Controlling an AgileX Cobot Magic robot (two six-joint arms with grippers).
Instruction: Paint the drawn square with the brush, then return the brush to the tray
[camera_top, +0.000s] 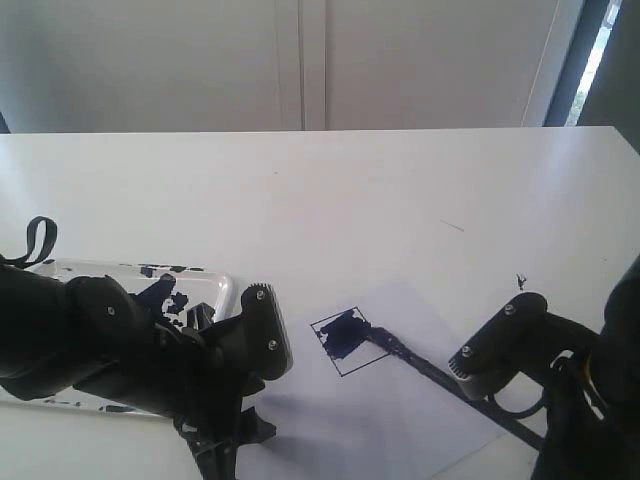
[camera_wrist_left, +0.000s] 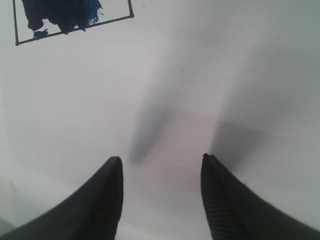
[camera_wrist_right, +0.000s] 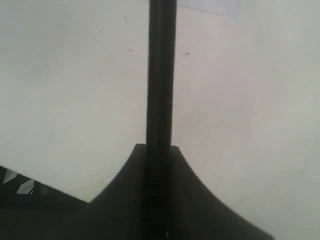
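Note:
The drawn square (camera_top: 345, 341) is a thin black outline on the white paper sheet (camera_top: 400, 425), its inside partly smeared dark blue. It also shows at the edge of the left wrist view (camera_wrist_left: 75, 20). The brush (camera_top: 420, 362) slants from the square's right side down to my right arm, its tip resting at the square. My right gripper (camera_wrist_right: 160, 148) is shut on the brush's black shaft (camera_wrist_right: 161, 75). My left gripper (camera_wrist_left: 161, 159) is open and empty over bare paper, a little away from the square. The tray (camera_top: 226, 287), glossy and paint-smeared, lies at the left, partly hidden by my left arm.
My left arm (camera_top: 120, 345) fills the lower left of the white table (camera_top: 330, 200), covering much of the tray. The right arm (camera_top: 560, 380) fills the lower right corner. A small dark mark (camera_top: 521, 281) sits on the table beyond the paper.

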